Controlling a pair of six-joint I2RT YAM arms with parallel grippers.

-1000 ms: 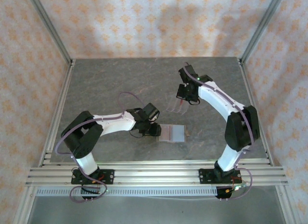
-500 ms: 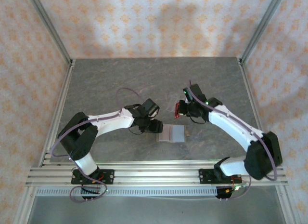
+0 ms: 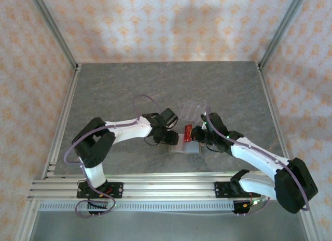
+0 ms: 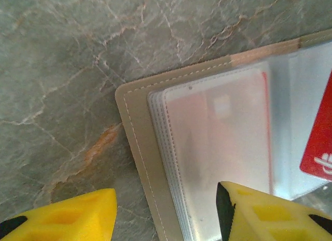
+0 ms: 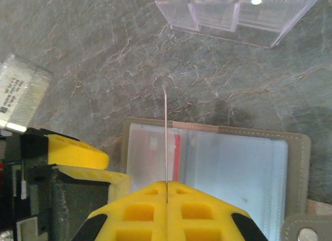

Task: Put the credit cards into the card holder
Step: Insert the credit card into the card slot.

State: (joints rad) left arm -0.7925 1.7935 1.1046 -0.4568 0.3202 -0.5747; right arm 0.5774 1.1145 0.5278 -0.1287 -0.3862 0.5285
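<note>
left gripper (image 4: pixel 165 212): jaws apart, straddling holder (image 4: pixel 136 132) left edge, one finger over table (image 4: pixel 62 70), other over clear sleeves | right gripper (image 5: pixel 167 192): pinching red card (image 5: pixel 165 137) edge-on, upright above open holder's middle | rack (image 5: pixel 236 13): just beyond holder

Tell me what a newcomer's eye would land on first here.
First, the red card pinched in the shut right claw, poised over the open holder in the middle of the top view. Next, the left claw, standing open astride the holder's left edge. A clear rack sits just beyond the holder.
</note>
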